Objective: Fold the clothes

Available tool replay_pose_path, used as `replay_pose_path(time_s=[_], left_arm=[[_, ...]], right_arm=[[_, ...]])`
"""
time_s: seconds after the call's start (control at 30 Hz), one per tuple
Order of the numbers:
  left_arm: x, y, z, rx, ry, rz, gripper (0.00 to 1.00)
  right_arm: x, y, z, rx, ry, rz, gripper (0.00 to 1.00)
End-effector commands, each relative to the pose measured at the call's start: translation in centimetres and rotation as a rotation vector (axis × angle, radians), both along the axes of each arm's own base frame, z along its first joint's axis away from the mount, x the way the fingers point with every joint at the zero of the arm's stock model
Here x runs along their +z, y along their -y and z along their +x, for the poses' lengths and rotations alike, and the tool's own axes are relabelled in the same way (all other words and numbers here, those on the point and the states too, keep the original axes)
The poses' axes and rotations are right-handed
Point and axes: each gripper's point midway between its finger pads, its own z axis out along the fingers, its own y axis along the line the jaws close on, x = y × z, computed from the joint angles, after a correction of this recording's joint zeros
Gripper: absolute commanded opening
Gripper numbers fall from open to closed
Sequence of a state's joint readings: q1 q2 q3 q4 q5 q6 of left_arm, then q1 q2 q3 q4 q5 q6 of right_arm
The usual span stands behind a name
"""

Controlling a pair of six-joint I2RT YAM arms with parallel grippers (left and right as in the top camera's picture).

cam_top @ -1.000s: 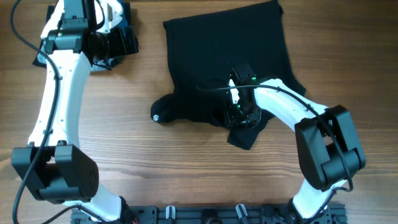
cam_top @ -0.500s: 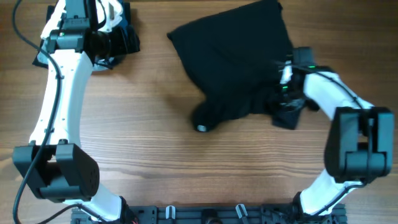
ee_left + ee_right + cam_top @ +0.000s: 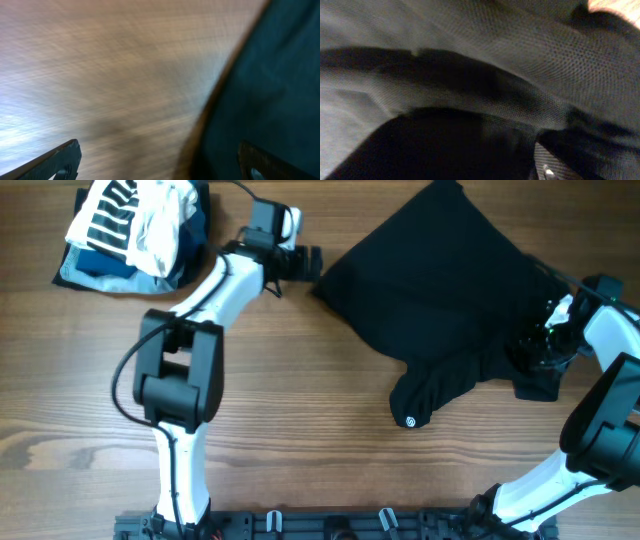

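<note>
The black garment (image 3: 440, 290) lies crumpled at the upper right of the table, with one sleeve end and its small light logo (image 3: 408, 420) pointing toward the front. My left gripper (image 3: 310, 262) is open just off the garment's left edge. In the left wrist view its fingers (image 3: 159, 150) straddle bare wood and the dark fabric edge (image 3: 270, 90). My right gripper (image 3: 545, 350) is buried in the garment's right side and shut on the fabric. Black cloth (image 3: 470, 65) fills the right wrist view, where only one fingertip shows.
A stack of striped black-and-white, white and blue garments (image 3: 130, 230) sits at the far left corner. The wooden table (image 3: 300, 410) spreads across the middle and front. The arm bases stand along the front edge.
My right gripper has dragged the black garment to the right, and the logo end followed. My left arm has swung from the stack over to the garment's left edge.
</note>
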State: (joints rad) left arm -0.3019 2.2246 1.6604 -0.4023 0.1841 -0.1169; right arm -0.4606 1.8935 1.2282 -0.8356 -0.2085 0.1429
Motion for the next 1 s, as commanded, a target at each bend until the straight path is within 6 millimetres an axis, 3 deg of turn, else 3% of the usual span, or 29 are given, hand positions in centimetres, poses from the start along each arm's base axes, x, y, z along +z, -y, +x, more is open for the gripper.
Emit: replay_pose_path(time_s=[0.0, 0.03, 0.1, 0.23, 0.43, 0.6, 0.7, 0.77, 0.8, 0.87, 0.97], left_arm=[[-0.3, 1.3, -1.4, -0.036, -0.042, 0.008, 0.99], [-0.4, 1.4, -2.2, -0.046, -0.076, 0.005, 0.97], [-0.5, 2.2, -3.7, -0.086, -0.138, -0.044, 0.96], [-0.8, 2.7, -5.2, -0.161, -0.177, -0.049, 0.94], [-2.3, 3.1, -4.8, -0.208, -0.156, -0.035, 0.85], [-4.1, 4.7, -5.3, -0.242, -0.171, -0.042, 0.75], [-4.1, 5.9, -5.7, -0.265, -0.162, -0.042, 0.51], [-4.1, 6.0, -5.9, -0.268, -0.167, -0.04, 0.22], [-4.2, 5.6, -5.9, -0.257, -0.174, -0.031, 0.04], [-4.3, 3.6, -5.3, -0.188, -0.183, 0.015, 0.04], [-2.7, -2.0, -3.9, 0.036, -0.2, 0.085, 0.04]], right_arm=[[7.4, 0.4, 3.6, 0.045, 0.18, -0.06, 0.8], [10.2, 0.2, 4.3, 0.054, 0.242, -0.07, 0.8], [13.7, -0.4, 4.8, 0.083, 0.324, -0.102, 0.8], [17.3, -1.9, 4.8, 0.137, 0.414, -0.143, 0.8], [17.2, -5.6, 4.9, 0.239, 0.401, -0.119, 0.8], [17.1, -8.4, 5.2, 0.309, 0.4, -0.102, 0.79], [17.0, -9.8, 5.0, 0.337, 0.39, -0.088, 0.78], [16.8, -10.6, 4.7, 0.351, 0.372, -0.076, 0.76], [16.6, -11.0, 4.3, 0.347, 0.355, -0.065, 0.75], [16.3, -11.6, 3.7, 0.359, 0.327, -0.053, 0.75], [15.6, -12.6, 2.4, 0.382, 0.271, -0.031, 0.74]])
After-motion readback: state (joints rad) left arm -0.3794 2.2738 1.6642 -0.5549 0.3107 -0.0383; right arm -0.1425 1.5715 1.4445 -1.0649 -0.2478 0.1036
